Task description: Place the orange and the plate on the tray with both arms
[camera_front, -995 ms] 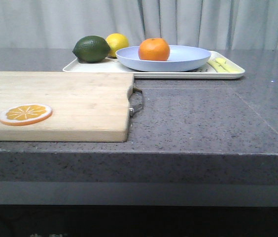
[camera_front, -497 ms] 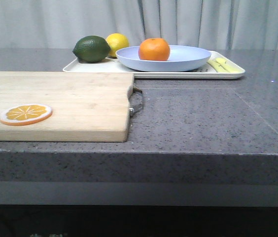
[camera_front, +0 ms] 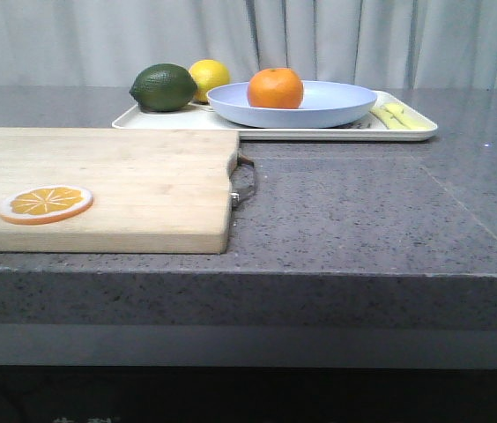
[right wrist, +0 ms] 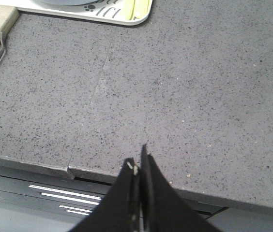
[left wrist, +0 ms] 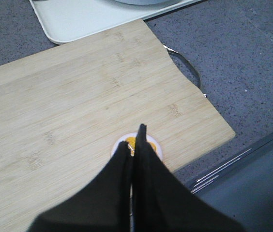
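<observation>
Orange [camera_front: 275,88] unmoved on plate [camera_front: 319,110], tray [camera_front: 407,130] unchanged

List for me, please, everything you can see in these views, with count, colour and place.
orange: one, bright orange, in the plate.
plate: one, pale lavender-blue, on the tray.
tray: one, cream-white, at the far side of the table.
lime: one, dark green, at the tray's left end.
lemon: one, yellow, behind the lime.
yellow pieces: pale yellow, count unclear, at the tray's right end.
cutting board: one, light wood with a metal handle, on the near left of the table.
orange slice: one, orange with a white rim, on the board.
table: one, speckled grey.
curtain: pale grey, behind the table.
left hand: black, shut, above the orange slice.
right hand: black, shut, above the table's near edge.
</observation>
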Motion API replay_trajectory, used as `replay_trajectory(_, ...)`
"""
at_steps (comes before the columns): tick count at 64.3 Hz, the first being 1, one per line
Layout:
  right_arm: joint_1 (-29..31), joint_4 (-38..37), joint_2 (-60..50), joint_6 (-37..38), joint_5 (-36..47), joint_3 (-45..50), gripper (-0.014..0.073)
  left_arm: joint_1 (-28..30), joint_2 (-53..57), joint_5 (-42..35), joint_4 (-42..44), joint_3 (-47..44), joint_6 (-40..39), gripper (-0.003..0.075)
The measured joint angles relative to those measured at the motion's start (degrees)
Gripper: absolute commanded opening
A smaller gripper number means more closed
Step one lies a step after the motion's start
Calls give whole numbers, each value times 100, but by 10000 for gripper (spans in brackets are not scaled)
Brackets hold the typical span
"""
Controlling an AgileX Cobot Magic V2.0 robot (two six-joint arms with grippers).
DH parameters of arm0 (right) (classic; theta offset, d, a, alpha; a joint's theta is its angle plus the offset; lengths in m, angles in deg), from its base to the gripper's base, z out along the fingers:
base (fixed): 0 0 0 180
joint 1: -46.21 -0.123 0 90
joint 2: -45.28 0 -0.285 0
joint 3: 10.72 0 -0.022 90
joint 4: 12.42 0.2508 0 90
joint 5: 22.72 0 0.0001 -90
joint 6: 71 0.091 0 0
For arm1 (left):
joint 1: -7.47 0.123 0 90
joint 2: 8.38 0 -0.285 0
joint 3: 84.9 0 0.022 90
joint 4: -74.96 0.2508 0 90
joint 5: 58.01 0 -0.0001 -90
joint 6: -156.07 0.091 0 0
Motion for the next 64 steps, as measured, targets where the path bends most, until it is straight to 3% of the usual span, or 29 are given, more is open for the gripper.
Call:
replay_trajectory(7, 0, 0, 0, 0, 0, 0, -68, 119, 145, -27, -41, -54, 0, -18)
replay_trajectory(16, 0, 0, 0, 0, 0, 0, -68, 747, 736, -421, -17, -431, 0, -18)
replay_trajectory(28, 0, 0, 0, 0, 0, 0, -68, 1897, 2118, -1993, 1, -1935, 0, -18)
replay_trajectory(39, 0, 0, 0, 0, 0, 0, -68, 2531, 3490, -3170, -35, -3540, 0, -18)
replay_trajectory(51, 0, 0, 0, 0, 0, 0, -68, 2806, 4570, -3892, -60, -4725, 0, -18)
replay_trajectory(64, 0, 0, 0, 0, 0, 0, -68, 2870, 4853, -4085, -69, -5069, 0, -18)
